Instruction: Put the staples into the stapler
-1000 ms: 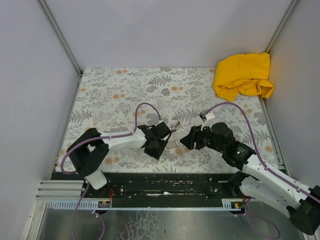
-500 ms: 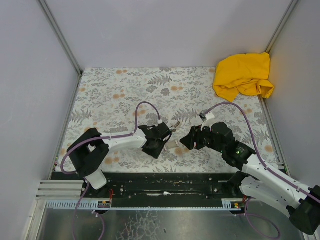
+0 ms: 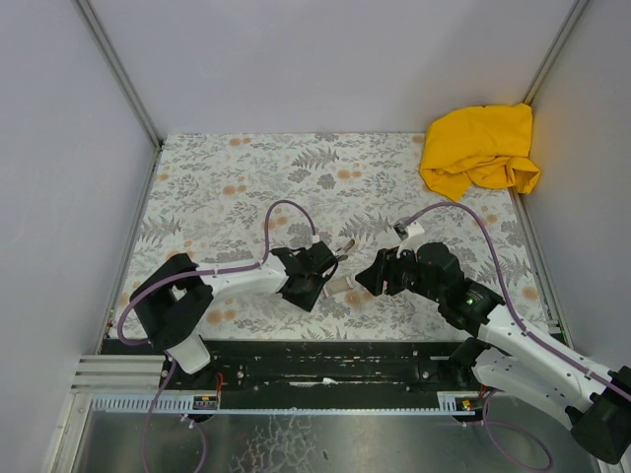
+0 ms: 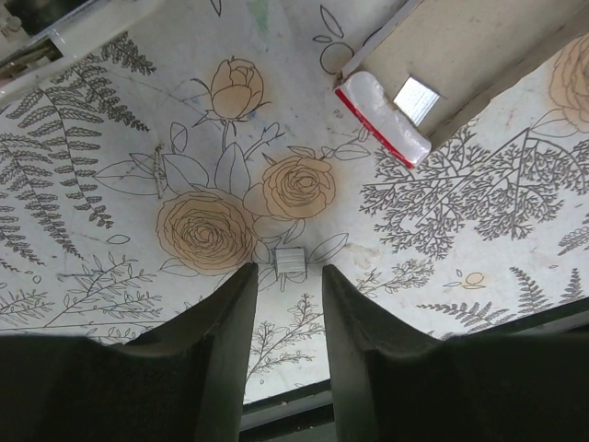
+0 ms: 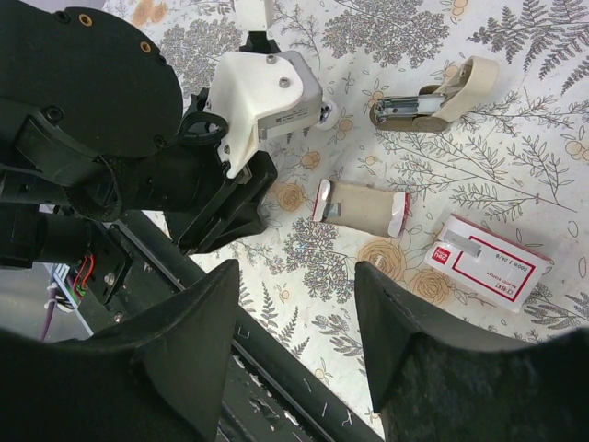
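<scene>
While the left gripper (image 4: 287, 270) gapes, the staples (image 4: 290, 261) lie between its fingertips.

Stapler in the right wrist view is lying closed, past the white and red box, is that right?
Not closed. The right wrist view shows the stapler hinged open, its cream top swung up off the silver channel. It does lie past the white and red box.

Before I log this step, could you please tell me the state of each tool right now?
Left tool: open, empty, the staples lying just beyond its tips.
Right tool: open wide, empty.
</scene>
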Tool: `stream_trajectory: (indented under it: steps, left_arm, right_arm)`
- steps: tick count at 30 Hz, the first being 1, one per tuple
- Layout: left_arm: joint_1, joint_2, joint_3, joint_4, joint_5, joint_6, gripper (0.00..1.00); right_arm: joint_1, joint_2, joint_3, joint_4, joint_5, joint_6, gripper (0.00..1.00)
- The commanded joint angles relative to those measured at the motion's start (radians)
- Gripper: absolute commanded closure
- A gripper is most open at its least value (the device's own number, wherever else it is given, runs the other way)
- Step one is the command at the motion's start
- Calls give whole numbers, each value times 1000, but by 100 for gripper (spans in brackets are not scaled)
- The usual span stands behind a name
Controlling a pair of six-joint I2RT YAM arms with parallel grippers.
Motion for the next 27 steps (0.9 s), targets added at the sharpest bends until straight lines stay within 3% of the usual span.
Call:
stream_trajectory:
  steps: [1, 12, 19, 23, 27]
  left_arm:
    - [-6, 5, -22, 35, 6, -15, 69]
    - [-7, -64, -91, 126, 33, -58, 86]
    - [-2, -231, -152, 238, 111, -111, 88]
    - [26, -363, -204, 376, 271, -146, 87]
    - [79, -505, -276, 541, 474, -214, 87]
  right_arm:
    - [-3, -23, -1, 39, 30, 11, 40]
    - [-2, -25, -6, 56, 22, 16, 40]
    - [-20, -44, -14, 102, -44, 11, 29]
    - [-89, -27, -17, 160, -212, 44, 28]
    - [-184, 4, -64, 338, -444, 171, 28]
